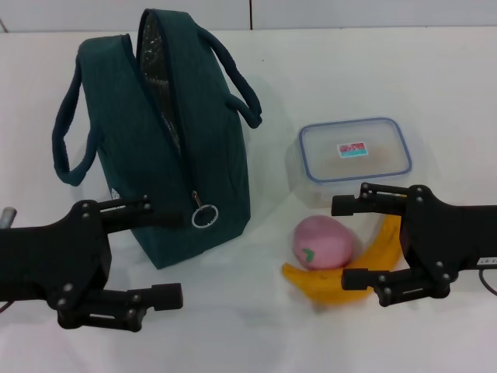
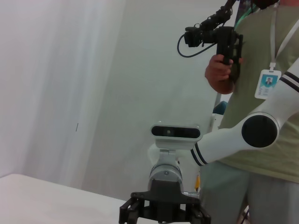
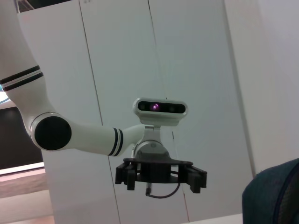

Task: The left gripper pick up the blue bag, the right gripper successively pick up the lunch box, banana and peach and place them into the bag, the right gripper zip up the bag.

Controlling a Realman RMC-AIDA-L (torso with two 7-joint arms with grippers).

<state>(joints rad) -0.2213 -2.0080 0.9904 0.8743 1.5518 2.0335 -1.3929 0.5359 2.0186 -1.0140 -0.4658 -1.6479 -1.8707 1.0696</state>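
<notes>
White desk (image 1: 373, 70) fills the head view, with pale wall panels along its far edge. On the left stands the blue bag (image 1: 198, 163), a tall dark teal fabric tote, upright, its top zip open so the silver foil lining shows in the gap. Two looped handles arch out, one to the left and one to the right, and a ring zip pull (image 1: 204, 216) hangs on its near end.

To the right sits the lunch box (image 1: 354, 158), a clear rounded rectangle with a blue-rimmed lid and a small red-and-blue sticker on top. Just near of it lies the peach (image 1: 322, 242), round and pink with a small green leaf mark, touching the banana (image 1: 361, 268), a curved orange-yellow piece that wraps around its near side.

The left tool (image 1: 159, 252) hovers at the near left, fingers spread wide and holding nothing, its upper finger close to the bag's near corner. The right tool (image 1: 349, 241) hovers at the near right, likewise spread wide and empty, its fingers reaching over the banana toward the peach.
</notes>
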